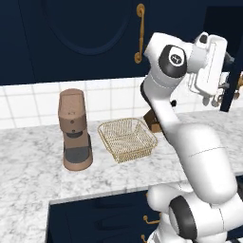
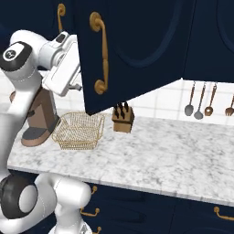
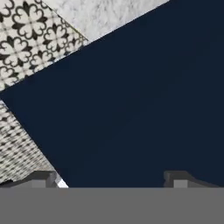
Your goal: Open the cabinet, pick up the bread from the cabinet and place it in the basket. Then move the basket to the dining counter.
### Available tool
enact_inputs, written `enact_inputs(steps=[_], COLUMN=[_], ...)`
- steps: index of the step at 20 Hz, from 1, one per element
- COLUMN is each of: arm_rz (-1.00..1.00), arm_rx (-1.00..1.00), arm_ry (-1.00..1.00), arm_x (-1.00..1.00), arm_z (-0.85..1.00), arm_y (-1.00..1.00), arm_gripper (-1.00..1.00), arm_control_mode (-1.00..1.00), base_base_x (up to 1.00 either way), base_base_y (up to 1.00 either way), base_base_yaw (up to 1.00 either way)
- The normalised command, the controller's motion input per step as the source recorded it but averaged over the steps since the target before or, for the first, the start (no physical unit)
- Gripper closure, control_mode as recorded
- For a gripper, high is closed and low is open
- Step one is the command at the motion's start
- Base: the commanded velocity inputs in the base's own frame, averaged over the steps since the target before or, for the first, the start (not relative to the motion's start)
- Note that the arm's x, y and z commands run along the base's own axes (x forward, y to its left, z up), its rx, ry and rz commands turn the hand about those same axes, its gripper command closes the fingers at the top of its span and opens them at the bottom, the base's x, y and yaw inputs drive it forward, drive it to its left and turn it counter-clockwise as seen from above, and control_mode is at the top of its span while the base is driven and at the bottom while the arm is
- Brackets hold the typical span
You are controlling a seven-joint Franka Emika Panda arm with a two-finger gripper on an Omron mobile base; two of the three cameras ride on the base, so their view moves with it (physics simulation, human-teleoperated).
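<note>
Right base view shows the cabinet (image 2: 137, 50) with one navy door swung out toward the camera, its long curved brass handle (image 2: 101, 52) on the near face. The robot's hand sits just behind the door's left edge, at about the height of the handle's lower end, and the door hides the tool's tips there. In the hand view the tool (image 3: 113, 178) looks straight onto a flat navy surface; its two dark fingertips (image 3: 41, 178) stand well apart with nothing between them, so the tool is spread and holds nothing. A strip of marble and some patterned floor show beyond the navy surface's edge in that view.

The basket (image 2: 78, 130), a square golden wire-mesh one with flared sides, stands on the marble bench (image 2: 173, 155) below the open door, and nothing can be seen inside it. In the left base view the basket (image 1: 127, 138) sits just to the right of the brown coffee machine (image 1: 74, 130), close to it but apart. A wooden knife block (image 2: 123, 119) stands against the tiled wall near the basket, on its right in the right base view; in the left base view the arm partly covers it. Ladles and spoons (image 2: 199, 101) hang on the wall farther right. The inside of the cabinet cannot be seen from these angles, so where the bread lies cannot be told. Navy drawers with brass pulls (image 2: 89, 212) run under the bench.
</note>
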Motion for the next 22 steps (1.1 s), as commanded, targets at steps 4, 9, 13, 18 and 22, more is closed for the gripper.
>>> enact_inputs(steps=[4,9,13,18,22], arm_rz=[-0.03,0.12,0.25,0.08,0.00], arm_rx=[0.23,0.30,0.20,0.02,0.00], arm_ry=[0.00,-0.02,0.00,-0.04,0.00], arm_x=[-1.00,-0.52,0.07,0.04,-0.46], arm_z=[0.08,0.01,0.00,-0.04,-0.08], arm_y=[-1.00,-1.00,-0.91,-0.19,0.74], arm_gripper=[-1.00,-1.00,-1.00,-1.00,-1.00], arm_control_mode=[-1.00,-1.00,-1.00,-1.00,-1.00], base_base_x=[0.00,0.00,0.00,0.00,0.00], base_base_y=[0.00,0.00,0.00,0.00,0.00], base_base_yaw=[0.00,0.00,0.00,0.00,0.00])
